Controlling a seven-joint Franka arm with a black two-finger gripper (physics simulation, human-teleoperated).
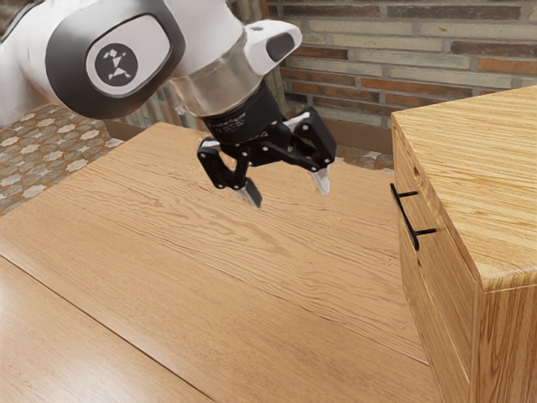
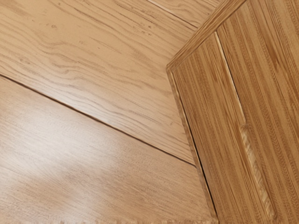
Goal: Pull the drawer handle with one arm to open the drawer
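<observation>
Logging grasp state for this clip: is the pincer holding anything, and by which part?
Nothing. The pincer hangs open above the table, apart from the drawer handle.

We count one arm [image 1: 117, 59], one gripper [image 1: 288, 191] with two fingers [image 1: 252, 196], one table [image 1: 210, 277], one cabinet [image 1: 478, 168] — and on its front a single black handle [image 1: 407, 217].

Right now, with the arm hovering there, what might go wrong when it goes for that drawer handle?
1. The handle is a thin black bar close against the drawer front. The open jaws, not yet at it, could close beside it or slip off.
2. Coming in, the jaws might knock the cabinet face instead of straddling the bar.
3. They hang low over the table, so dipping could scrape it.
</observation>
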